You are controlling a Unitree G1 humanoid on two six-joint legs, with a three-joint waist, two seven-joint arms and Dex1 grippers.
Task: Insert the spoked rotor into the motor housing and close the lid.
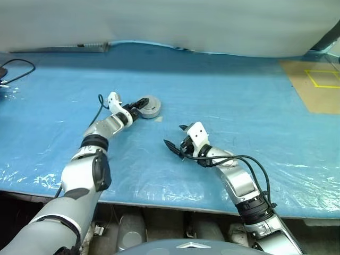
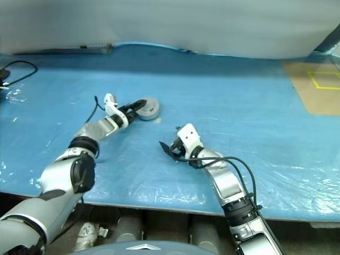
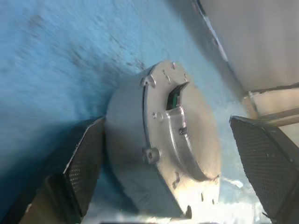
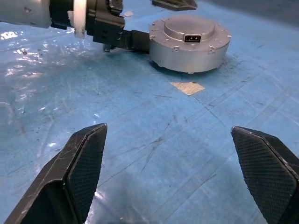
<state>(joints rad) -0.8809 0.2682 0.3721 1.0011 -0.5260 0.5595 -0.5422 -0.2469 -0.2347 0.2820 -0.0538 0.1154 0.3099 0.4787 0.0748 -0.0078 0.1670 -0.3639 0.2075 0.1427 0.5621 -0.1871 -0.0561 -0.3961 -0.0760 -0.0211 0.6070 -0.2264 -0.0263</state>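
Motor housing: the motor housing [image 1: 150,107] sits flat on the blue-covered bench [image 1: 228,101], closed, with the lid [image 4: 189,29] on top showing a small rectangular socket.
Left pincer: the left pincer [image 1: 139,106] is released, its fingers [image 3: 86,163] spread to either side of the housing; one pad lies at the housing's wall, the other stands clear of it.
Housing relative to left pincer: between the two fingers, at about 3 o'clock of the wrist in the head view.
Right pincer: the right pincer [image 1: 175,142] is released and holds nothing, hovering low over bare bench.
Housing relative to right pincer: near, at about 11 o'clock.
Tape scrap: a small tan patch [image 4: 187,87] lies on the bench just beside the housing.
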